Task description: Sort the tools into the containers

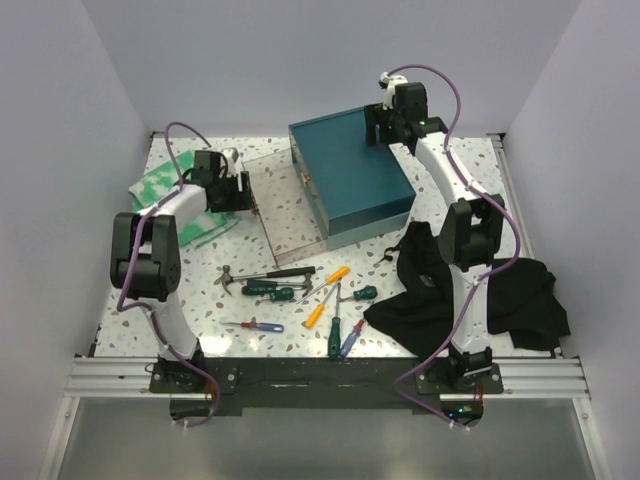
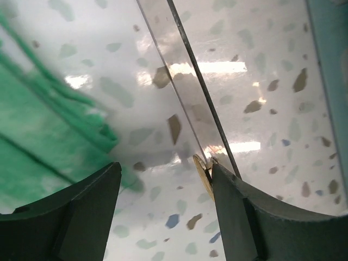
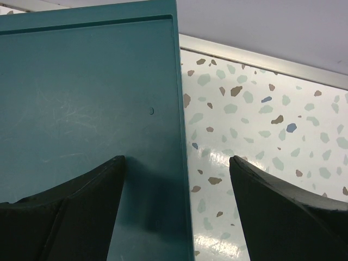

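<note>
Glossy table (image 2: pixel 81 32), clear plastic drawer (image 2: pixel 186 81)

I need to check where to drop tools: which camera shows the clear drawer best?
The top external view: the clear drawer shows, pulled out of the teal box. The left wrist view catches only its front wall and part of its inside; the right wrist view shows none of it.
</note>
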Controlling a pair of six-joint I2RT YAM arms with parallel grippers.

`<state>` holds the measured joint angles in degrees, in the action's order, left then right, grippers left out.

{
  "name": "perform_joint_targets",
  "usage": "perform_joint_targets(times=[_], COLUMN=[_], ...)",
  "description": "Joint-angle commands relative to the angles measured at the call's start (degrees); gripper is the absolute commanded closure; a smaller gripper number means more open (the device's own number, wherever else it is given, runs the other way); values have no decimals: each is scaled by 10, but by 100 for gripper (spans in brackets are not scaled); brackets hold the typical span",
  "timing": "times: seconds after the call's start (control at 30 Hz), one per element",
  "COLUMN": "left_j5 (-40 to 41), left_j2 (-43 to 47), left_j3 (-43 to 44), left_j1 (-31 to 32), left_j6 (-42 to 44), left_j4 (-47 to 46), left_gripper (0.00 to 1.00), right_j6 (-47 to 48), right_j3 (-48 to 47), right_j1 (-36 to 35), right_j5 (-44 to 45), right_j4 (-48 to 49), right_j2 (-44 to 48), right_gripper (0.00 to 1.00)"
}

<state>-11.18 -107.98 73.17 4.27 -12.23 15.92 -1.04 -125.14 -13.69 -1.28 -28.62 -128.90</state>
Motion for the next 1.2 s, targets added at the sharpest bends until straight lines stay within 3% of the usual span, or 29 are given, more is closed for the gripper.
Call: perform_joint_targets(times=[0.0, 0.27, 0.47, 0.7, 0.73, 0.9, 0.93, 1.07, 1.17], left_j5=[26, 14, -123, -270, -286, -305, -306, -296, -295], left_j2=[49, 94, 197, 287, 295, 323, 322, 320, 304], left_j3=[-28, -33, -60, -117, -121, -151, -157, -198, -210], left_j1=[-12, -17, -17, -22, -22, -22, -22, -22, -21], left_j6=[50, 98, 236, 484, 564, 717, 796, 840, 884], left_j4=[1, -55, -141, 29, 96, 232, 281, 276, 299], left_gripper=[28, 27, 22, 24, 25, 32, 34, 36, 43], right_j6=[8, 7, 7, 7, 7, 23, 24, 27, 28], right_j3=[6, 11, 22, 29, 31, 47, 49, 46, 47], right_j1=[1, 1, 0, 1, 1, 0, 1, 1, 1], right_j5=[-13, -19, -16, -14, -16, -17, -17, -16, -16], right_j4=[3, 2, 3, 3, 3, 2, 2, 2, 2], right_j2=[31, 35, 39, 41, 44, 50, 50, 50, 51], right_gripper=[19, 19, 19, 19, 19, 19, 19, 19, 19])
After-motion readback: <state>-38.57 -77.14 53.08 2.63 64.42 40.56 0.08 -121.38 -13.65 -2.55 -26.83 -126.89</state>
